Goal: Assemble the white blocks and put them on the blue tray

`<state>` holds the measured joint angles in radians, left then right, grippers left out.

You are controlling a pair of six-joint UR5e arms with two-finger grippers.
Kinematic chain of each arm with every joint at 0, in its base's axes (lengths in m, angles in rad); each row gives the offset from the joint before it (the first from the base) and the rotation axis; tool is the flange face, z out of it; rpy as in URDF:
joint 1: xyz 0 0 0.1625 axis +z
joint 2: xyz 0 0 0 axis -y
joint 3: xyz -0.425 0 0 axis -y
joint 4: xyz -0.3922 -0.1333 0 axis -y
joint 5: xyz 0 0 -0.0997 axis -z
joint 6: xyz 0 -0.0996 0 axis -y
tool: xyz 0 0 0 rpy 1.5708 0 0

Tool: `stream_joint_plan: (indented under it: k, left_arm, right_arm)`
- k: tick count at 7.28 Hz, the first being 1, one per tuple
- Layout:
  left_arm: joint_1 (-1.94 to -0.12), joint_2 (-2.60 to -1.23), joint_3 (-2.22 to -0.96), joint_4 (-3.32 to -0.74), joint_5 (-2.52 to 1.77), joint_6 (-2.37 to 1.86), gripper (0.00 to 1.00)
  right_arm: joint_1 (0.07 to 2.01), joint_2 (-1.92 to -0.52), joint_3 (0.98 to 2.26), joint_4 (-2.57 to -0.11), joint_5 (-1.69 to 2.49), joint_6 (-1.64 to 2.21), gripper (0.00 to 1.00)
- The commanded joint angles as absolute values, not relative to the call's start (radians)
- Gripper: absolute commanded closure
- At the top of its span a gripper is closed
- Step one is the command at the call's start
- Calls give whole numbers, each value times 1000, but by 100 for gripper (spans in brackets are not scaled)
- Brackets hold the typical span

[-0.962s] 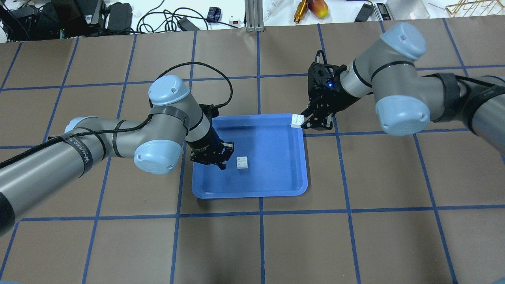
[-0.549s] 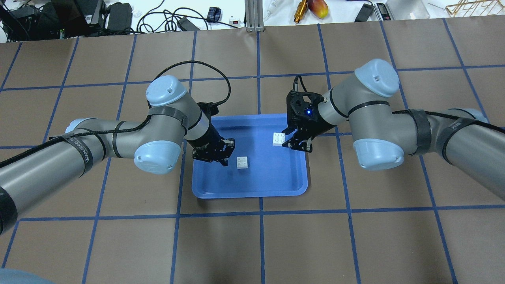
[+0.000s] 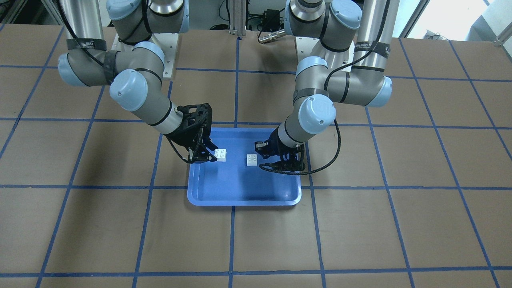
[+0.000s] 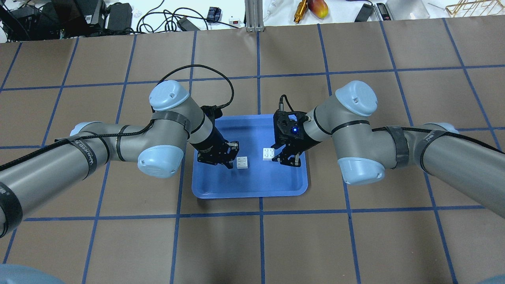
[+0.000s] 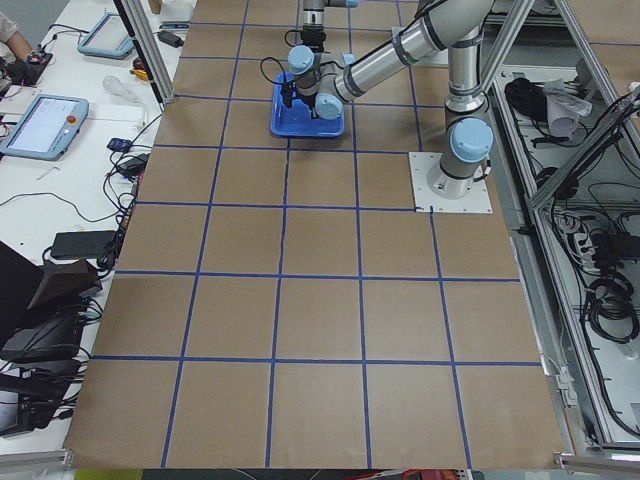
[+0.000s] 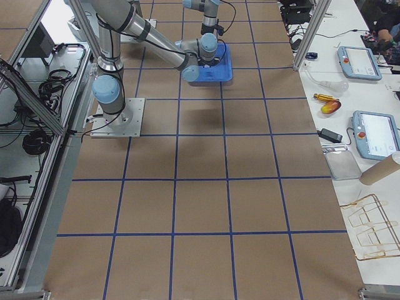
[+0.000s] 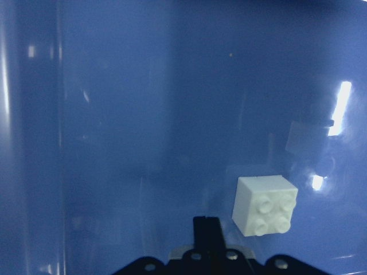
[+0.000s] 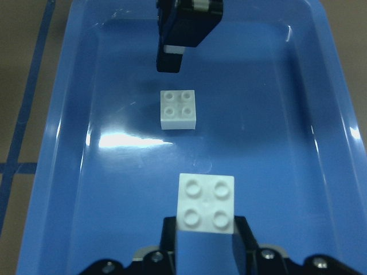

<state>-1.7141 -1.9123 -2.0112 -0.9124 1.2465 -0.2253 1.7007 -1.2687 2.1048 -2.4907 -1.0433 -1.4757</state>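
Right wrist view, near to far: right gripper (image 8: 205, 238), jaws pinching one white block (image 8: 206, 203) studs-up, above the blue tray (image 8: 49, 172). Beyond it the second white block (image 8: 178, 108) sits loose on the tray floor. Farthest, left gripper (image 8: 184, 34) beside that block; jaw state unclear. Step: stacking. Next: align over the resting block, lower, press down squarely.

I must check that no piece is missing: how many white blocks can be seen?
2. One white block lies on the blue tray floor beside the left gripper; the other is held over the tray by the right gripper.
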Motion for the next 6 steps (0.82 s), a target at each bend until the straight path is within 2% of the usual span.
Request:
stream_joint_plan:
  k: [1,6]
  left_arm:
    - [-1720,-1916,-2020,-913,1244,-222,100]
    - [-1720,-1922,-2036,-904,1247,-215,100]
  right_arm:
    - [1732,-1221,2102,-2557,-1046,-1409,100]
    - [1767,-1164,2098,-2619,-1049,-1384,100]
